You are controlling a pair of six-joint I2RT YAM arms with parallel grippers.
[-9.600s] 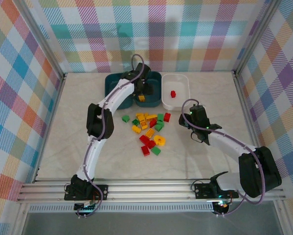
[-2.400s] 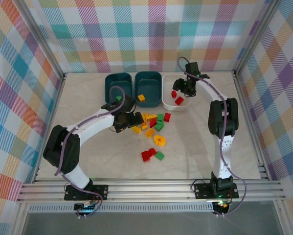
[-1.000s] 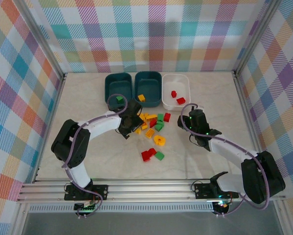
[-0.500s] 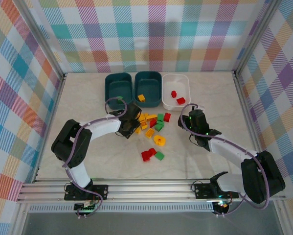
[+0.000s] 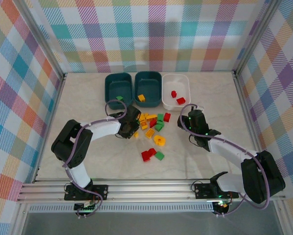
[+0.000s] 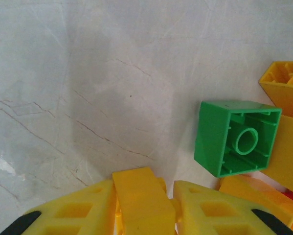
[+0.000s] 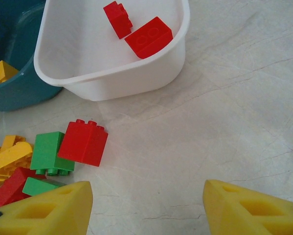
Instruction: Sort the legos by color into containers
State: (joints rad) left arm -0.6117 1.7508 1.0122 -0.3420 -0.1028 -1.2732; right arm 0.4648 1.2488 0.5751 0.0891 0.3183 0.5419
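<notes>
Overhead, three containers are seen in a row at upper centre: a left teal tub (image 5: 109,88) with one green brick (image 5: 119,97) inside, a middle teal tub (image 5: 151,82) with one yellow brick (image 5: 141,98), and a white tub (image 5: 183,83) with two red bricks (image 5: 180,100). Loose legos (image 5: 151,125) are scattered just below them on the marbled table (image 5: 87,107). The left gripper (image 5: 132,129) is set at the pile's left edge, while the right gripper (image 5: 191,117) is held to the pile's right, apart from it. In the left wrist view, the left gripper (image 6: 142,200) is closed on a yellow piece (image 6: 136,181) at bottom centre, a finger against each side; an upturned green lego (image 6: 236,142) lies at right, touching other yellow ones. In the right wrist view, the right gripper (image 7: 146,205) is spread wide with nothing between its fingers; the white tub (image 7: 136,81) fills the top, and a red lego (image 7: 83,142) lies at lower left beside a green one.
</notes>
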